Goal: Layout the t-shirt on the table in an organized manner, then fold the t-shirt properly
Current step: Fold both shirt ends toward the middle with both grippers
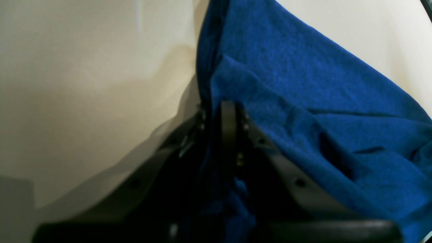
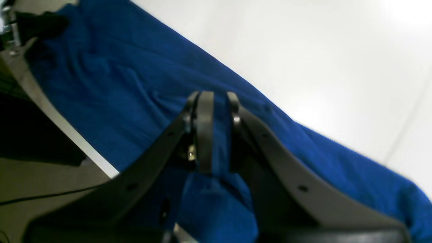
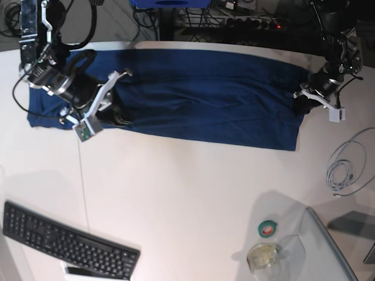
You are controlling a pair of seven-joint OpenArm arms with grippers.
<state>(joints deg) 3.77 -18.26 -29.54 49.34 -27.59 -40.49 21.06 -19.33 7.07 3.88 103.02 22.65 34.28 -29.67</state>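
The t-shirt (image 3: 193,96) lies as a long band across the upper worktop (image 3: 187,193). Left pincer (image 1: 219,111) and right pincer (image 2: 216,101) each clamp a cloth fold (thin bites). Uneven pulling could slip a grip, bunching the fabric.

Both arms reach low over the far side of the table. The left gripper (image 1: 219,111) has its jaws pinched together on the t-shirt (image 3: 205,96) (its edge, by the look). The right gripper (image 2: 216,101) is likewise clamped on a fold of cloth.
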